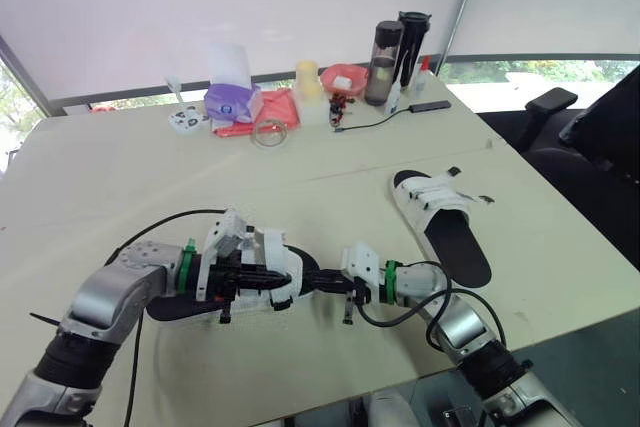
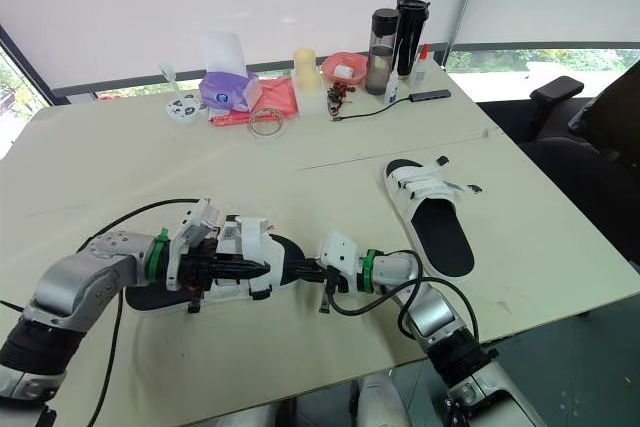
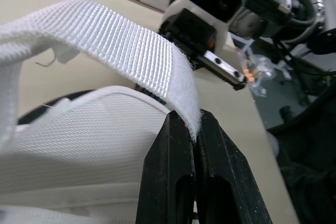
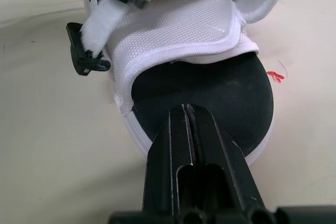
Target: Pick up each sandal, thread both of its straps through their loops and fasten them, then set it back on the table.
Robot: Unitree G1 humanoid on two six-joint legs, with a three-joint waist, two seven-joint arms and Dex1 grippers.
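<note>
A black-soled sandal with white straps [image 1: 278,255] lies near the table's front edge, left of centre. My left gripper [image 1: 270,274] is over its straps, shut on the end of a white strap [image 3: 121,40], which is pinched between the fingertips [image 3: 173,129]. A black plastic loop [image 4: 84,59] sticks out at the sandal's side. My right gripper [image 1: 322,282] is shut, its tips resting on the black footbed [image 4: 210,87] at the sandal's open end. The second sandal [image 1: 445,222] lies flat to the right, its straps across the far end.
Along the table's back edge stand two dark bottles [image 1: 383,62], a purple tissue box [image 1: 232,102], a red cloth [image 1: 270,110], a clear tape roll [image 1: 270,133] and a pink bowl [image 1: 345,77]. A black cable [image 1: 385,119] trails there. An office chair [image 1: 560,117] sits off the right side.
</note>
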